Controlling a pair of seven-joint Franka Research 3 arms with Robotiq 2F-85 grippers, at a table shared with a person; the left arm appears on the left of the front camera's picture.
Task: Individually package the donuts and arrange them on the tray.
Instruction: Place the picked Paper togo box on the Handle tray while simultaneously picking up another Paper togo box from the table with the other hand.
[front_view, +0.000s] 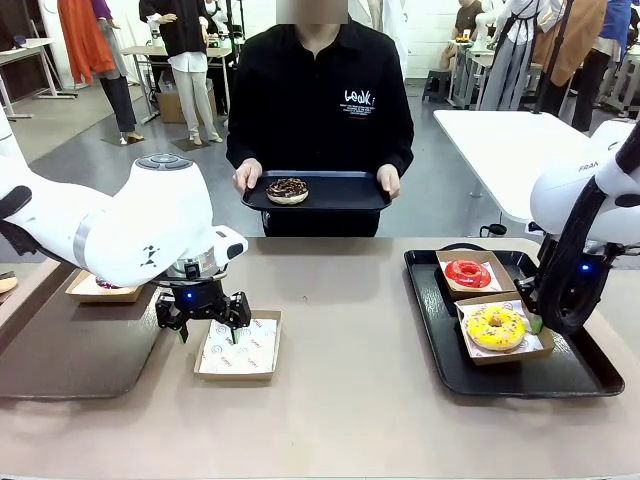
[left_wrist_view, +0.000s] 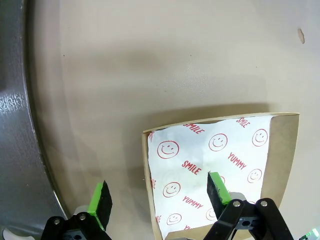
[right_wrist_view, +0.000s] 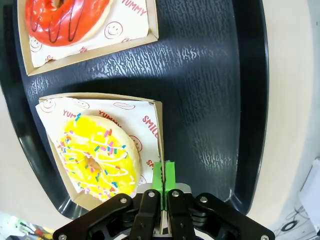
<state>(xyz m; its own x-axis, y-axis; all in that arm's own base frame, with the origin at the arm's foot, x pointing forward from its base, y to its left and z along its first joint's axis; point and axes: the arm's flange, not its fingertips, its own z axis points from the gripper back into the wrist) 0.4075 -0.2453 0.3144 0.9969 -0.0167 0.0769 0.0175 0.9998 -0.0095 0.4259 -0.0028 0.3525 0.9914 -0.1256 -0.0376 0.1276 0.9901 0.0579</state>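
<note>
An empty paper-lined box is straddled at its edge by the left tool, jaws apart. The right tool is clamped on the yellow donut's box, steadying it on the tray beside the red donut. A chocolate donut is offered beyond.

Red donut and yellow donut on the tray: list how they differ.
The red donut is glossy with thin dark lines; the yellow donut has white drizzle and coloured sprinkles. The red one sits farther from the robot, the yellow nearer. Both lie in paper-lined cardboard boxes on the black tray.
</note>
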